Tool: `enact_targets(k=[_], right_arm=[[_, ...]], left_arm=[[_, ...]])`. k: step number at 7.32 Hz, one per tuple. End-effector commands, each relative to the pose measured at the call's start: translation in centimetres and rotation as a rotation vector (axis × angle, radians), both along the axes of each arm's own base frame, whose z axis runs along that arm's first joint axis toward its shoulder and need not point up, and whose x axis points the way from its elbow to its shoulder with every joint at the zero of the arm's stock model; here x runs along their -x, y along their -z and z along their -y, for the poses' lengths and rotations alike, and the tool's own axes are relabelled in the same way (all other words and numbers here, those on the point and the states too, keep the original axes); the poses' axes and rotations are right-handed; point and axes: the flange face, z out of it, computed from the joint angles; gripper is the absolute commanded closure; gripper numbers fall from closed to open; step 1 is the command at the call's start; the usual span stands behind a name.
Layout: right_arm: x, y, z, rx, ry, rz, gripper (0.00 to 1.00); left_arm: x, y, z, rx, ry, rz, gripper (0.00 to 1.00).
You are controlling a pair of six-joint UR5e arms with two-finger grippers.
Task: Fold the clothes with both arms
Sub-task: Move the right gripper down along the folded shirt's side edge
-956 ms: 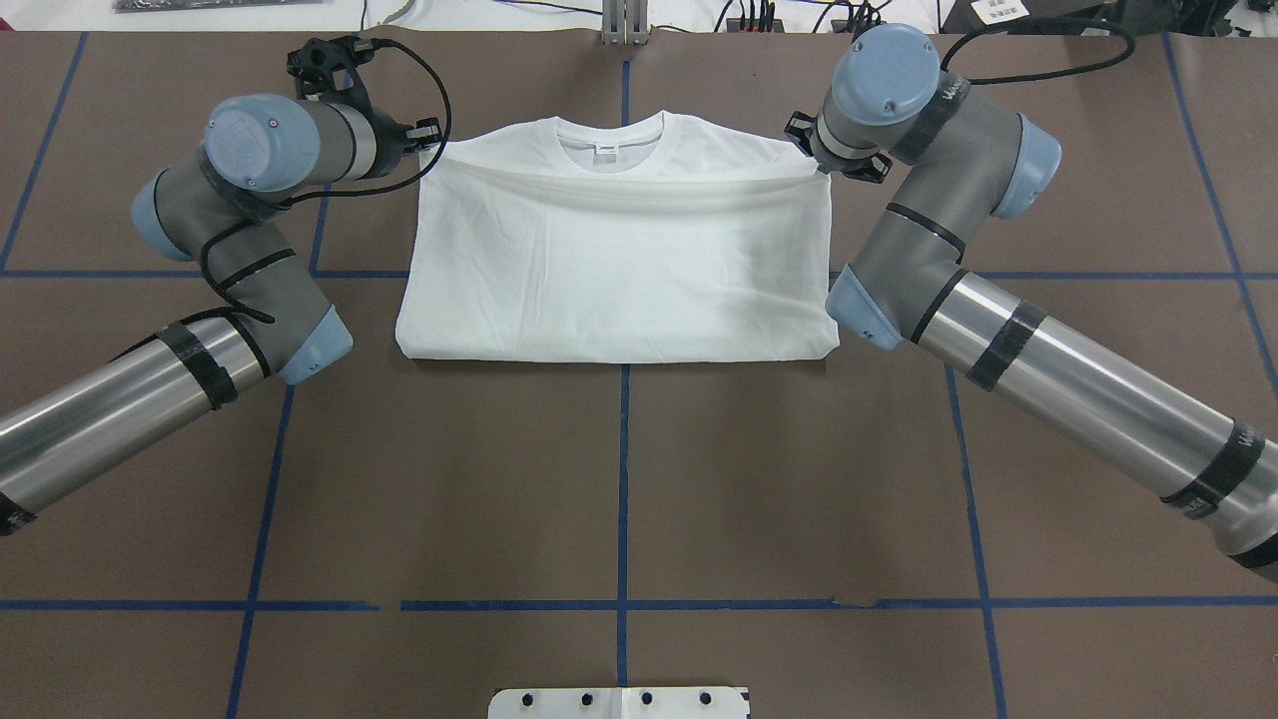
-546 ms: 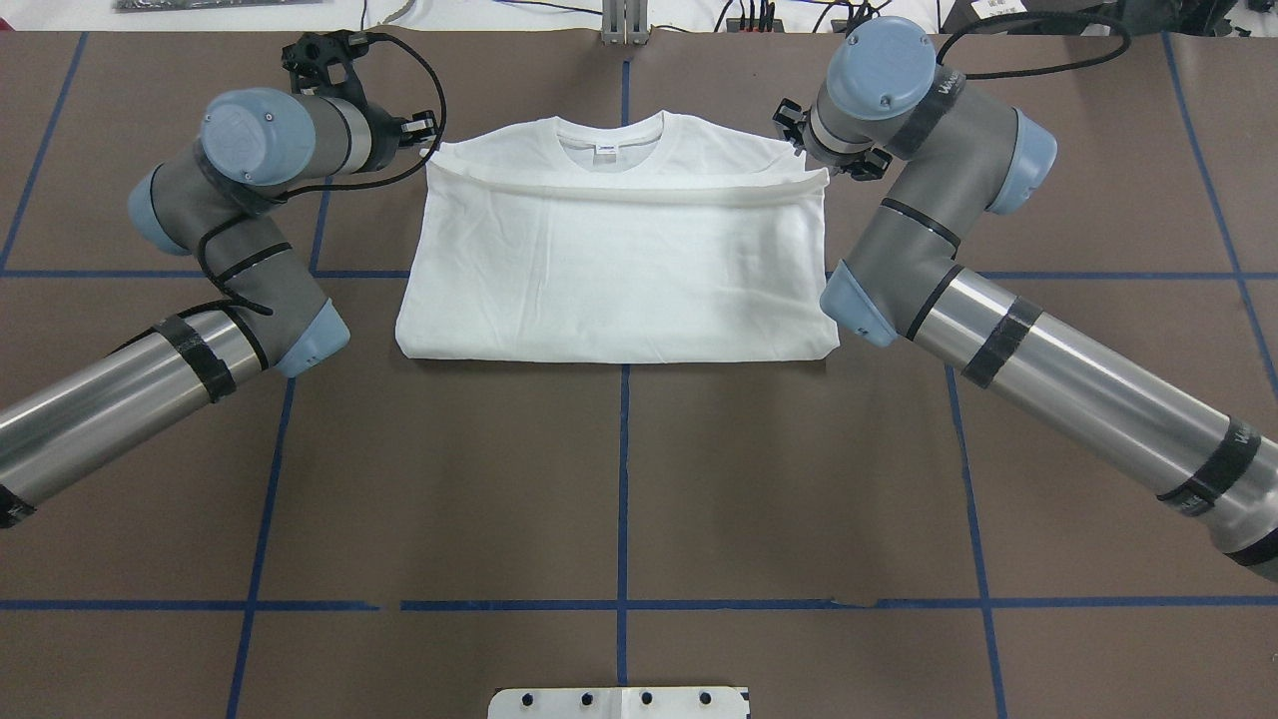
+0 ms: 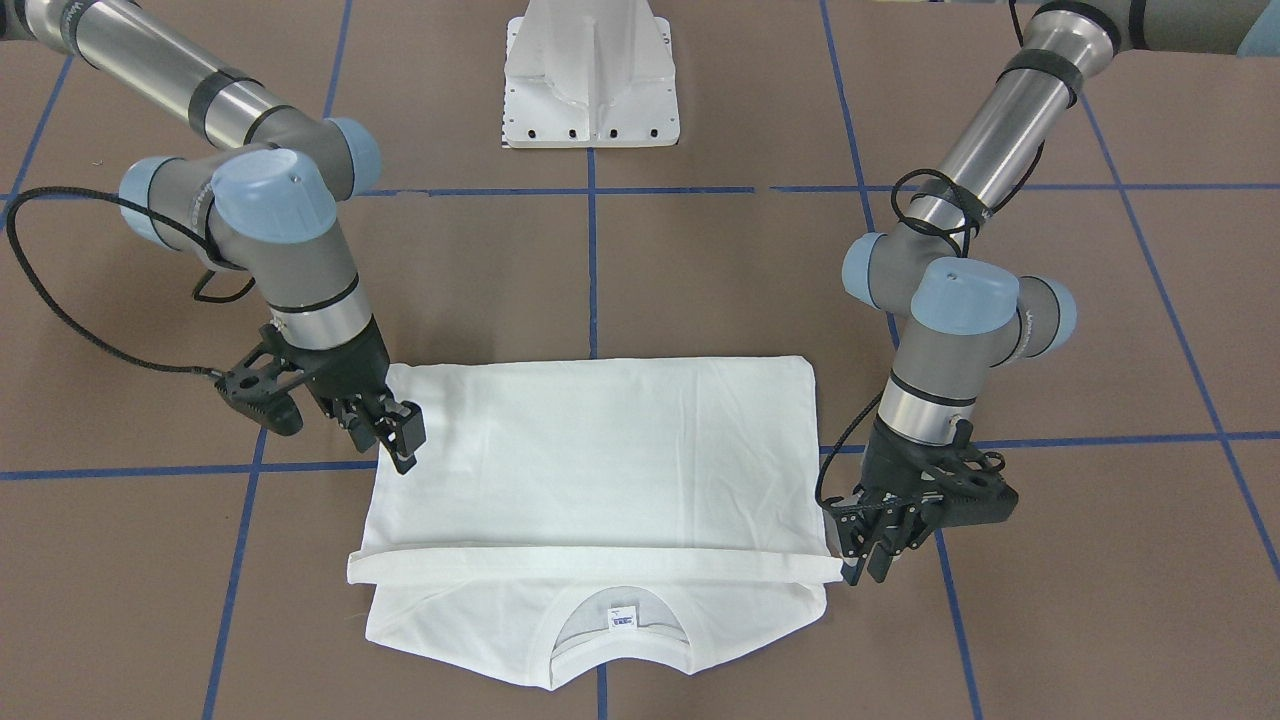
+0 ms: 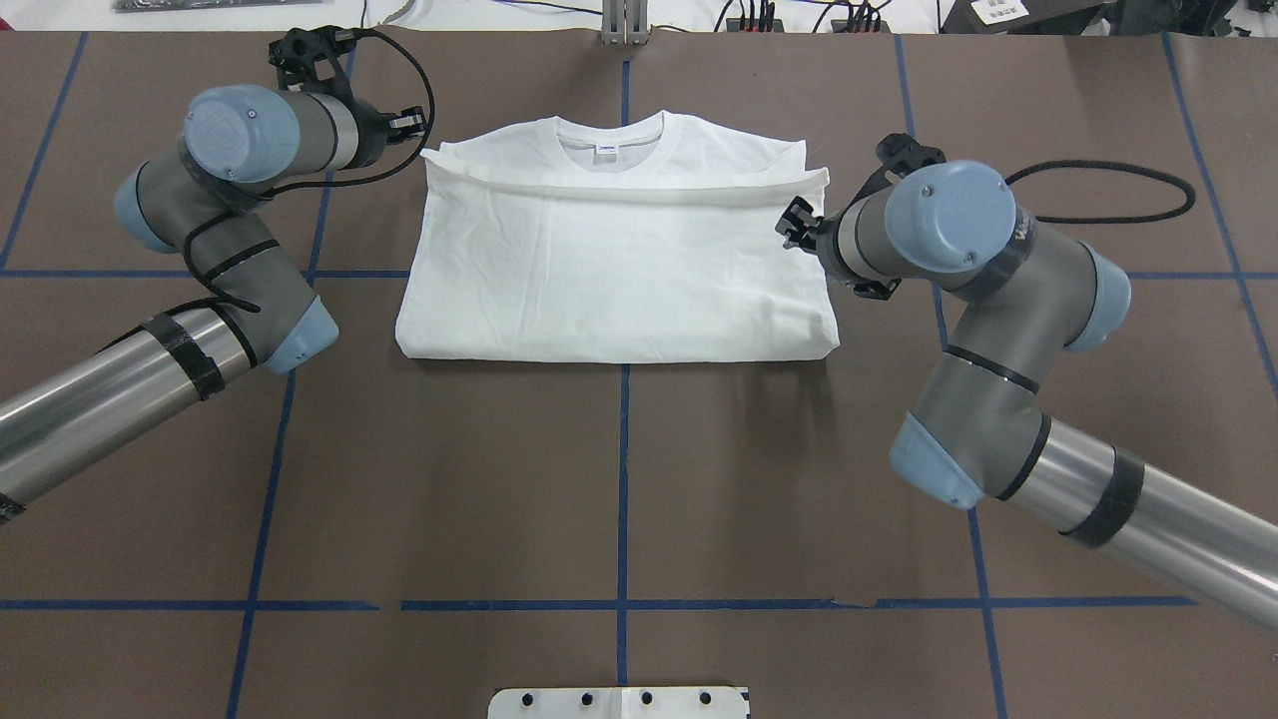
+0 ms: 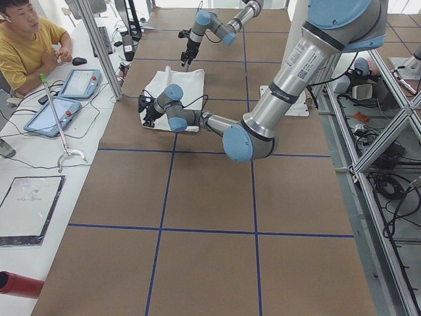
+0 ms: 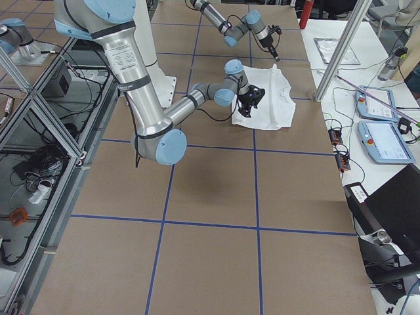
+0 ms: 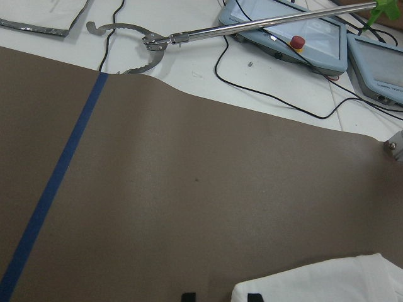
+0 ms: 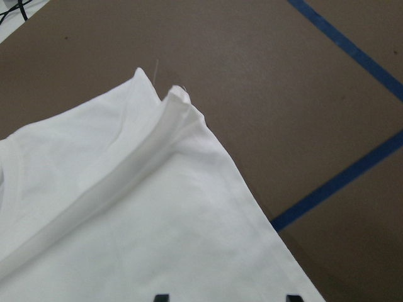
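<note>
The white T-shirt [image 4: 619,260] lay flat on the brown table [image 4: 619,479], upper middle of the overhead frame. It was doubled over, so its hem band [image 3: 600,565] ran across just short of the shoulders and left the collar label [image 3: 622,620] showing.

The left gripper [image 3: 868,555] stood at the lower right of the front-facing frame, right by the end of that band. Its fingers were spread and held nothing. The right gripper [image 3: 392,432], at that frame's centre left, hung over the shirt's side edge, its fingers parted too and empty.

What worried me was the thin cotton. If either gripper came down and pinched only the top layer, I reckoned that layer would slide off the one beneath and the fold would open. The hem band sat loose and slightly rolled at its ends, so a finger brushing past could catch it and drag the corner askew. The arms also stood at different places along the shirt. Had they pulled out of step, the next crease would likely have gone crooked.

Counted up:
- one shirt
- one collar label
- two arms, with two grippers
- one white pedestal [image 3: 590,80] at the top centre of the front-facing frame
- two tablet-like pendants [image 5: 66,82] off the table, upper left of the left-side frame
- one onlooker in yellow [image 5: 26,39] beside them
</note>
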Motion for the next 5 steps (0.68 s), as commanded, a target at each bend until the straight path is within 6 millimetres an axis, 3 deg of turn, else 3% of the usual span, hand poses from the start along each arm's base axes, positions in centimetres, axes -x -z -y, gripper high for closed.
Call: enact_targets(k=[1, 2, 5], right_arm=[[1.2, -1.1, -5.7, 0.031, -0.03, 0.022, 0.31], [0.8, -2.1, -7.0, 0.041, -0.032, 0.018, 0.3], [1.4, -3.6, -6.6, 0.054, -0.036, -0.012, 0.3]], left_arm=[[0.1, -0.4, -0.1, 0.003, 0.0, 0.003, 0.6], [0.3, -0.9, -0.3, 0.004, 0.001, 0.005, 0.6], [0.3, -1.0, -0.2, 0.004, 0.003, 0.006, 0.6]])
